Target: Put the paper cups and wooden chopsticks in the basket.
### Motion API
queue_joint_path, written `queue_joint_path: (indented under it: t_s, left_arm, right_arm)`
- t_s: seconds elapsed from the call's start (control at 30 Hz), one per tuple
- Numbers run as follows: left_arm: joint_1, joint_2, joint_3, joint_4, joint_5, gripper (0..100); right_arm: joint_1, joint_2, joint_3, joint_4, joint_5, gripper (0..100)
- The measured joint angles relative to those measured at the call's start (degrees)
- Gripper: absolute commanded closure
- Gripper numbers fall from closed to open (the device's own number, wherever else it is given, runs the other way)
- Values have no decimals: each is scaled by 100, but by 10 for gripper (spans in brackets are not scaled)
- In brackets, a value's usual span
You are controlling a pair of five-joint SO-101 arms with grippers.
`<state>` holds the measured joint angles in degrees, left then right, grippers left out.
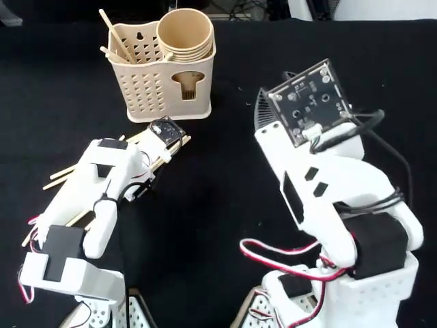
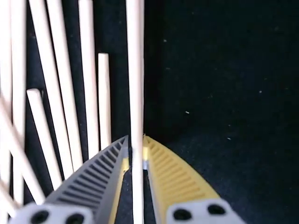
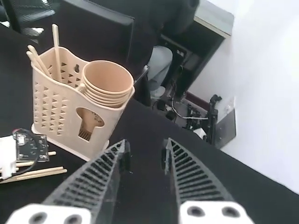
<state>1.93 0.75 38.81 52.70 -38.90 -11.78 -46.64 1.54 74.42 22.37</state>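
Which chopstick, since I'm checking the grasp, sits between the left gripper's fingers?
The long chopstick pinched in the left gripper, running straight out from its tips; the other chopsticks lie loose beside it, untouched.

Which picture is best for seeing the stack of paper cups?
The right wrist view: the stacked tan paper cups stand side-on in the beige perforated plastic basket, so their layered rims show. The high view looks down into the top cup.

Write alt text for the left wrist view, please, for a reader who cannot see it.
The left gripper is closed on one wooden chopstick. More chopsticks lie beside it on the black table.
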Motion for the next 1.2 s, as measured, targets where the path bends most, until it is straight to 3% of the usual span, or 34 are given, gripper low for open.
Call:
queue_joint_path:
  t_s: [0.53, 0.73, 1.0, 1.2]
  left_arm:
    - [229, -3007, 659, 1371, 79, 970]
    - [237, -4176, 730, 1398, 158, 970]
    - [237, -6136, 721, 1398, 440, 970]
    - [237, -7191, 9, 1292, 615, 970]
  right_arm:
    - [563, 0, 2716, -1152, -826, 868]
    - [580, -105, 4334, -2198, -1204, 868]
    - [545, -1292, 6892, -3859, -1319, 868]
    - [185, -1670, 8396, -5231, -1319, 868]
